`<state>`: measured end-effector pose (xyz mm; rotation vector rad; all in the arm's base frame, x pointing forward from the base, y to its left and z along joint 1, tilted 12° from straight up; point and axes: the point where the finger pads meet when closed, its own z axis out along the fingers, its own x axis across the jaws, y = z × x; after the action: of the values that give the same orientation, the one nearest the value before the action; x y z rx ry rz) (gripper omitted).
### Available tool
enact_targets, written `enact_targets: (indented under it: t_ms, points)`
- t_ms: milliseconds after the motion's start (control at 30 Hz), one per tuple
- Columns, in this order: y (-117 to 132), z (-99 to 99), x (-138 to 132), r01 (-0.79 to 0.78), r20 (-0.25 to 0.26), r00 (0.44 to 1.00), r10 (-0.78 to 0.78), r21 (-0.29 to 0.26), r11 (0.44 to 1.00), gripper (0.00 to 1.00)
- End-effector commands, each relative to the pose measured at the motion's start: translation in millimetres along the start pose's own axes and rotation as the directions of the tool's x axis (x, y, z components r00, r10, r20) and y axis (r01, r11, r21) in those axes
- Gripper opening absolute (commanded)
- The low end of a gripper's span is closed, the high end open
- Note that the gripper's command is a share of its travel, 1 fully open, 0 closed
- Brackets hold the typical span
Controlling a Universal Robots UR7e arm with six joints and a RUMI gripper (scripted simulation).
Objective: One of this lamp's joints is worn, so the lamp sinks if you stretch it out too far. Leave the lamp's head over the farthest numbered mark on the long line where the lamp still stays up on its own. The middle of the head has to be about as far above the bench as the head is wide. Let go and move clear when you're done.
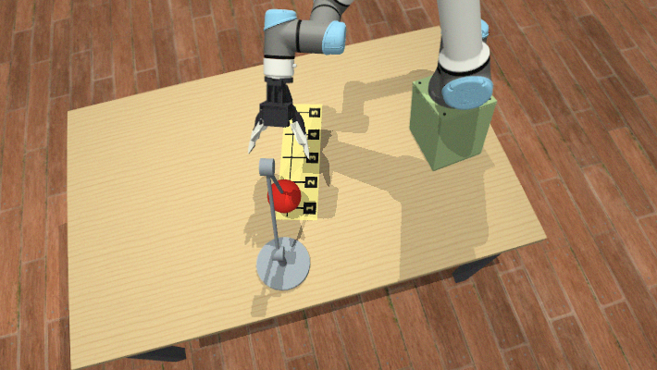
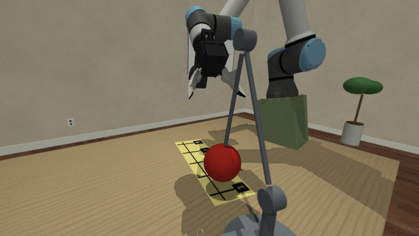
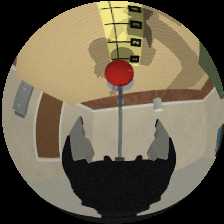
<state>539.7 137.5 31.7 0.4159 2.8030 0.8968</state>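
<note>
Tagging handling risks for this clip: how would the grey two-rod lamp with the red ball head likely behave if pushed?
The grey two-rod lamp would probably fold at its round joints before bending, since its rods look straight and rigid. Its broad disc base probably resists tipping.

Plain beige walls (image 2: 118, 59) meet in a corner behind the table; a pale baseboard (image 2: 88, 133) runs along their foot; a small outlet (image 2: 70, 122) sits low on one wall; the floor (image 1: 578, 162) is reddish-brown planking; a green-topped plant (image 2: 358, 85) stands in a whitish pot (image 2: 352, 134); the light wooden table (image 1: 162, 208) has dark legs (image 1: 159, 353); shadows fall across its grain.
</note>
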Motion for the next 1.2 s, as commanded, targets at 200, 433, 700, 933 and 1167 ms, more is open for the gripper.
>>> enact_targets:
  t_ms: [200, 433, 700, 933, 1167]
  points:
    - [1.8, 22.5, 1.0, 0.02, -0.012, 1.0, -0.02, -0.014, 1.0, 1.0]
    - [2.9, 37.6, 2.4, 0.033, -0.021, 0.999, -0.033, -0.024, 0.999, 1.0]
    - [4.0, 51.0, 3.9, 0.044, -0.029, 0.999, -0.045, -0.032, 0.998, 1.0]
    - [5.3, 66.6, 5.6, 0.057, -0.038, 0.998, -0.059, -0.042, 0.997, 1.0]
    - [5.3, 73.8, 5.6, 0.063, -0.042, 0.997, -0.065, -0.047, 0.997, 1.0]
